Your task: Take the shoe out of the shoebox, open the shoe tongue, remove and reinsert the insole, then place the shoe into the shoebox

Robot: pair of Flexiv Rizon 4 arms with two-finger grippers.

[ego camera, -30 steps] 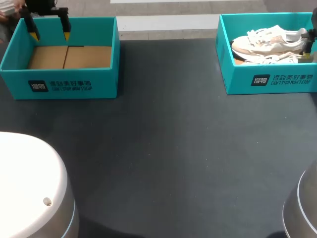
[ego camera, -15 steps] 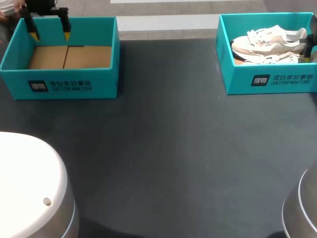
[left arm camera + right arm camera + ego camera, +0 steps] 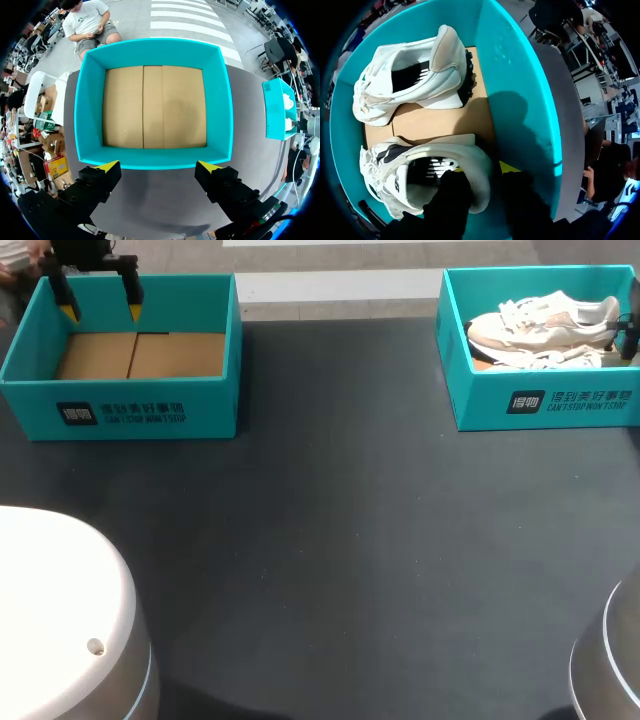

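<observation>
Nearer shoe [image 3: 385, 172] lies in the shoebox [image 3: 520, 100], judged light and soft, best taken at its firmer heel collar, where the right gripper [image 3: 482, 176] sits, closure indeterminable; left gripper [image 3: 157, 166] hangs spread above the other box [image 3: 150, 47].

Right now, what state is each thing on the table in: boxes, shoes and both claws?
left shoebox: open, empty.
right shoebox: open, two shoes inside.
left gripper: open, holding nothing, above the left shoebox.
right gripper: down in the right shoebox; grip unclear.
far shoe: in the box, untouched.
near shoe: in the box, heel at the right gripper.
</observation>
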